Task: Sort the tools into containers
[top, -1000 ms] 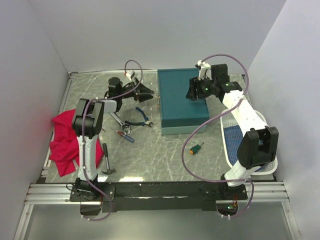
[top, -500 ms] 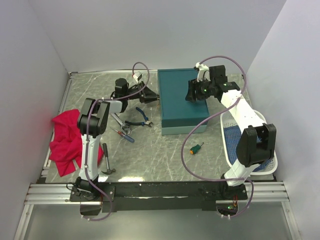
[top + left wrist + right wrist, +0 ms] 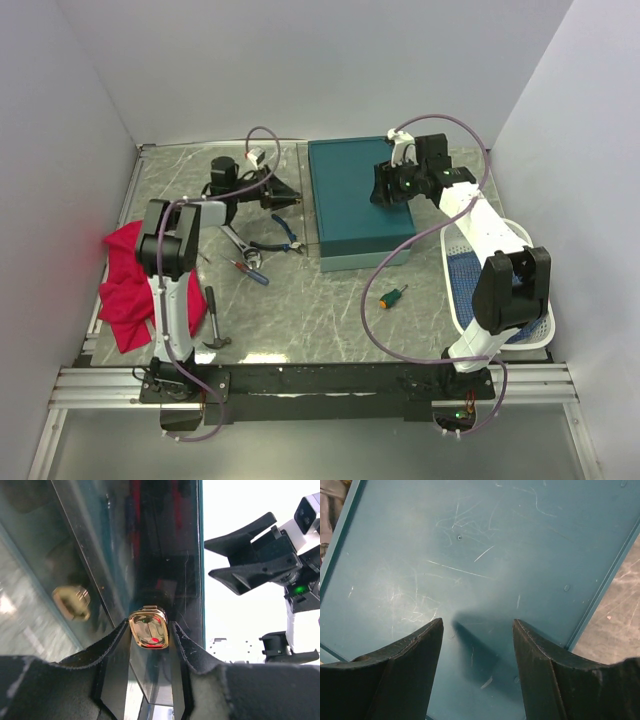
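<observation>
While my left claw (image 3: 150,639) pinches the box latch (image 3: 148,626), I see the right claw (image 3: 477,630) spread. It hangs over the teal lid (image 3: 470,550).

A robotics lab cell: plain white walls (image 3: 300,70) boxing a marble-look table (image 3: 300,305) on aluminium rails (image 3: 100,385).

The box (image 3: 360,205) is painted plain teal with pale scratches, and its shiny gold latch (image 3: 148,630) is framed by the black left claw (image 3: 149,624). The desk (image 3: 300,320) is done in grey marble with white veining, the cloth (image 3: 125,285) in solid red, the basket (image 3: 449,283) in white with blue mesh. Blue handles are sported by the pliers (image 3: 283,237), orange-and-green by the stubby screwdriver (image 3: 392,296).
</observation>
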You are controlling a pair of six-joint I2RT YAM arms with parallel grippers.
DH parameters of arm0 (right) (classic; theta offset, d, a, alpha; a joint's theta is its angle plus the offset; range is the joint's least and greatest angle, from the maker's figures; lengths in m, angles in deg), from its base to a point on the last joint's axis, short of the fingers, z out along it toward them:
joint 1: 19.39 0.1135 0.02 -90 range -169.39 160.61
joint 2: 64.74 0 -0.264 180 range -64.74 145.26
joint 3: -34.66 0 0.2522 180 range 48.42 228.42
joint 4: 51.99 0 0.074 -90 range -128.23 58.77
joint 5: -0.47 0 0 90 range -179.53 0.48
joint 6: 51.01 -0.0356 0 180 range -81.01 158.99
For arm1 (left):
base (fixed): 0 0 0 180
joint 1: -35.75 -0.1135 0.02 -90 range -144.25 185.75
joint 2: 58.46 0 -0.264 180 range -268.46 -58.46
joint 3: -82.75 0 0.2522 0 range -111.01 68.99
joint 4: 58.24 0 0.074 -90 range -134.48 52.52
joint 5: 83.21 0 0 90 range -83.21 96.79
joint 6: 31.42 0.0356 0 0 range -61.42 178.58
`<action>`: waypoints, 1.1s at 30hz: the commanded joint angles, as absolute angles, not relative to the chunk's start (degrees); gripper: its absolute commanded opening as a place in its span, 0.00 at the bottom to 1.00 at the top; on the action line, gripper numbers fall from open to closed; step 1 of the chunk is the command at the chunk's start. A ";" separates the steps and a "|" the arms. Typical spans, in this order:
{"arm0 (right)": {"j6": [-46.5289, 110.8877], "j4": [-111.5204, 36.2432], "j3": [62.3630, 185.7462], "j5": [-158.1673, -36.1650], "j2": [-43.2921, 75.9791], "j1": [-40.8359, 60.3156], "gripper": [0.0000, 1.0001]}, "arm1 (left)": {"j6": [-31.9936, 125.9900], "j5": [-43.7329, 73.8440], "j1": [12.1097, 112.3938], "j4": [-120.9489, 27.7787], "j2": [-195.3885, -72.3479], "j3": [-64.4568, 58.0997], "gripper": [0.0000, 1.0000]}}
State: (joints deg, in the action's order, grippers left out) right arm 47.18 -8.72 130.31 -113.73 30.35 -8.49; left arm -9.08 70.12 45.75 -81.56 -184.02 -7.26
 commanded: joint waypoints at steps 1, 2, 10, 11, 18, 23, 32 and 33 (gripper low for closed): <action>48.22 -8.44 127.88 -111.94 30.80 -8.22 0.66 | 0.56 69.46 42.00 -74.29 -179.14 -6.33 0.05; 48.31 -8.53 127.87 -111.85 31.15 -8.22 0.66 | 1.09 69.46 41.82 -73.75 -178.70 -5.90 0.05; 49.98 -8.35 127.96 -109.48 33.17 -8.31 0.66 | 8.20 68.85 39.89 -65.15 -173.95 -4.49 0.01; 49.98 -8.44 127.79 -109.74 33.26 -8.31 0.66 | 9.17 68.67 39.62 -64.00 -173.78 -4.49 0.02; 49.45 -9.32 126.82 -110.79 33.00 -8.31 0.66 | 19.45 64.81 37.60 -50.22 -173.60 -7.73 0.54; 49.80 -9.84 125.68 -110.36 31.86 -8.31 0.66 | 37.18 63.05 37.16 -32.48 -172.02 -11.85 0.68; 50.60 -10.81 122.69 -109.92 30.10 -8.31 0.67 | 62.25 62.95 28.99 -16.64 -163.76 -10.54 0.76; 50.68 -10.99 122.34 -110.00 30.18 -8.31 0.67 | 64.53 64.00 28.90 -13.31 -163.23 -11.25 0.76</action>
State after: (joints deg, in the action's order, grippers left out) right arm 50.30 -16.91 126.07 -112.60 29.72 -8.34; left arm 48.95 63.11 31.17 -23.51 -167.85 -9.77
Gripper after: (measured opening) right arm 0.664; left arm 0.756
